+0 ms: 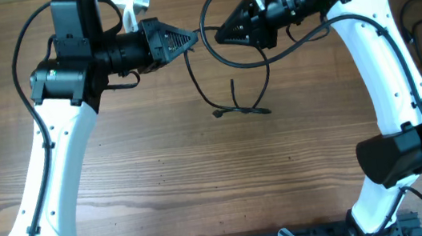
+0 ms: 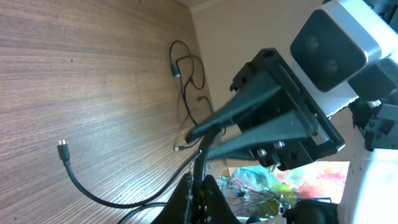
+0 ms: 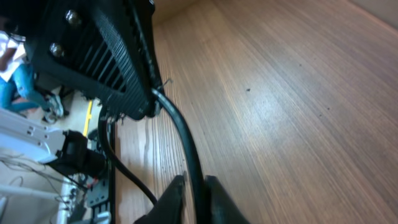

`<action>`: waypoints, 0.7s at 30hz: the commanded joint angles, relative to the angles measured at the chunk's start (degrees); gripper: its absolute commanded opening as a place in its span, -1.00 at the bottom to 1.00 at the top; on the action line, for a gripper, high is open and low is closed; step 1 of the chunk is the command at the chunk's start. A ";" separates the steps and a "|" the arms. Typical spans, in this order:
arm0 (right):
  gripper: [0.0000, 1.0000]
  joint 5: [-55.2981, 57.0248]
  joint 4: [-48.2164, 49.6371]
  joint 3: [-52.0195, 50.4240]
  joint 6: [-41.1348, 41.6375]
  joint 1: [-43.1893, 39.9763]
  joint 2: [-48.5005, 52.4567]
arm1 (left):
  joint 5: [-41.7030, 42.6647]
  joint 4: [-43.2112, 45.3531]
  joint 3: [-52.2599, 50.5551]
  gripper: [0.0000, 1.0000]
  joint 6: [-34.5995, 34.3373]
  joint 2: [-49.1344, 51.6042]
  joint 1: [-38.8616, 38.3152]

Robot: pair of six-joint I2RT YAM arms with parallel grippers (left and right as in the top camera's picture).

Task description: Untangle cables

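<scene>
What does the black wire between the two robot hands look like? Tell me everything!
The black cable is thin, bendy and looks rubbery. Its upper part is pinched by both the left gripper and the right gripper, which face each other nearly tip to tip. From there it droops in loose loops onto the wooden table, where a small plug end rests.

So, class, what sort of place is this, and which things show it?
Probably a robotics lab bench: a left arm and right arm at a wood-grain table, a black cable held between them, tangled wires beyond the table's edge.
</scene>
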 commanded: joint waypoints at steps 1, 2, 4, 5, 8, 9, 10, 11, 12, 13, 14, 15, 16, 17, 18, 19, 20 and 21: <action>-0.91 -1.57 1.22 0.55 2.99 0.09 0.74 | 0.87 0.11 -0.15 -0.92 -0.72 0.04 -0.11; -0.91 -1.57 1.42 0.55 3.58 0.09 0.74 | 0.87 0.11 -0.17 -0.92 -0.72 0.04 -0.11; -0.91 -1.55 1.95 0.55 4.48 -0.09 0.74 | 0.52 0.11 -0.17 -0.92 -0.72 0.04 -0.11; -0.91 -1.55 1.97 0.55 4.72 -0.20 0.74 | -0.13 -0.07 -0.17 -0.91 -0.72 0.04 -0.11; -0.92 -1.27 2.75 0.55 8.24 -0.83 0.74 | -2.21 -0.46 -0.17 -0.58 -0.72 0.04 -0.11; -0.91 -1.11 3.02 0.55 9.31 -1.11 0.74 | -3.15 -0.50 -0.17 -0.42 -0.72 0.04 -0.11; -0.91 -1.03 3.19 0.55 10.60 -1.81 0.74 | -4.66 -0.68 -0.17 -0.24 -0.70 0.04 -0.11; -0.91 -0.61 3.28 0.55 11.91 -2.43 0.74 | -5.90 -0.87 -0.17 -0.16 -0.70 0.04 -0.11; -0.91 0.46 3.45 0.55 13.77 -3.30 0.74 | -7.41 -1.38 -0.17 -0.10 -0.70 0.04 -0.11; -0.91 2.16 3.69 0.55 16.24 -4.24 0.74 | -10.03 -2.38 -0.17 0.01 -0.70 0.04 -0.11; -0.91 4.57 3.89 0.55 19.17 -5.44 0.74 | -12.39 -3.50 -0.17 0.07 -0.70 0.04 -0.11; -0.92 6.95 4.15 0.55 22.18 -6.69 0.74 | -14.64 -4.66 -0.17 0.10 -0.70 0.04 -0.11; -0.91 9.42 4.50 0.55 25.44 -8.09 0.74 | -16.50 -5.70 -0.17 0.11 -0.68 0.04 -0.11; -0.91 12.07 4.79 0.55 28.68 -9.86 0.74 | -18.73 -6.80 -0.17 0.11 -0.66 0.04 -0.11; -0.91 13.73 4.94 0.55 30.64 -11.10 0.74 | -20.02 -7.43 -0.17 0.11 -0.50 0.04 -0.11; -0.91 15.65 5.01 0.55 32.92 -12.57 0.74 | -21.42 -8.07 -0.17 0.12 -0.50 0.04 -0.11; -0.91 17.79 5.09 0.55 35.43 -14.78 0.74 | -22.99 -8.85 -0.17 0.12 -0.50 0.04 -0.11; -0.91 20.09 5.16 0.57 38.32 -17.73 0.74 | -24.48 -9.55 -0.17 0.13 -0.50 0.04 -0.11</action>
